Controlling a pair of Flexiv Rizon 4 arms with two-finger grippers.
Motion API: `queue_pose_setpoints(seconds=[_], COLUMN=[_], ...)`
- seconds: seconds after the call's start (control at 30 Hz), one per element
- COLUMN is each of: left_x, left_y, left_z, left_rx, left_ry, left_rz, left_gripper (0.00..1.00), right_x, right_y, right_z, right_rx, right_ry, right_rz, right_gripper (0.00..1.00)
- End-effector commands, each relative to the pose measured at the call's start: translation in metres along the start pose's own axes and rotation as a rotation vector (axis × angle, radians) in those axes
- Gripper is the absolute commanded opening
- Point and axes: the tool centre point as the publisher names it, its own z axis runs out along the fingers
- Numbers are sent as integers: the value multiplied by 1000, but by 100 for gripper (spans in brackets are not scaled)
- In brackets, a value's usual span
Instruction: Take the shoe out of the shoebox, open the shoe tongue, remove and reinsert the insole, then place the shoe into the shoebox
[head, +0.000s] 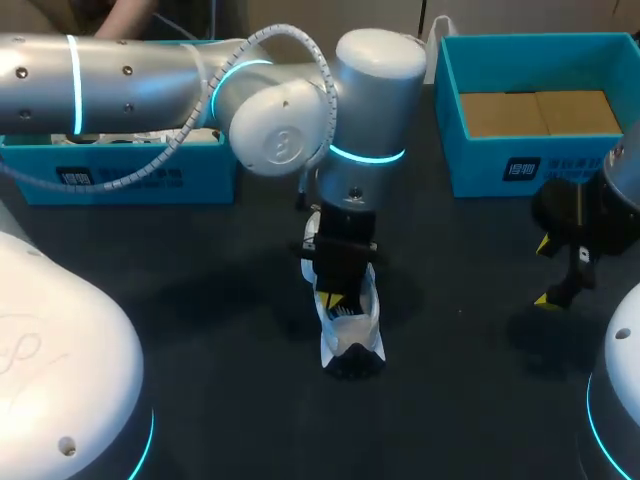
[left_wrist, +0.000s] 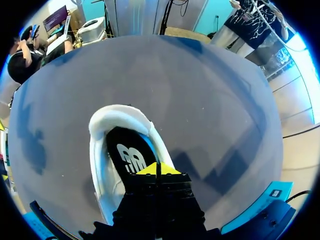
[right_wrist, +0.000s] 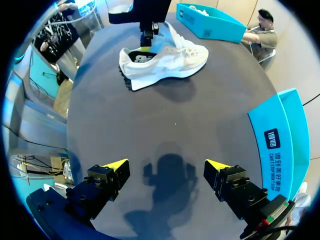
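White shoe (right_wrist: 170, 59), black insole (left_wrist: 127, 155) showing, on dark bench (head: 200, 330); my left gripper (left_wrist: 157, 169) clenched inside it, right gripper (right_wrist: 166, 165) released.

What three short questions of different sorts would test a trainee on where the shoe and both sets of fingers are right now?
1. True or false: the shoe lies inside a blue box.
2. Which gripper hangs open over bare table? A left; B right; C neither.
3. Fill in: the left gripper has its tips above the ___ inside the shoe.
Key: 1 false, it is on the table; 2 B, the right gripper; 3 insole.
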Motion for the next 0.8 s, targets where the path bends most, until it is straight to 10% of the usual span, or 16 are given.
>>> queue_pose_setpoints(seconds=[0.03, 0.5, 0.8], left_x=[0, -9, -2], left_y=[2, 12, 1], left_z=[10, 37, 3], left_rx=[-3, -1, -49], left_ry=[-2, -48, -131], left_rz=[-6, -47, -18], left_gripper=[0, 0, 0], right_x=[1, 1, 1], right_y=[0, 0, 0], right_z=[0, 0, 0], right_rx=[2, 2, 2], right_ry=[-2, -2, -2], right_rz=[0, 0, 0], right_gripper=[100, 100, 100])
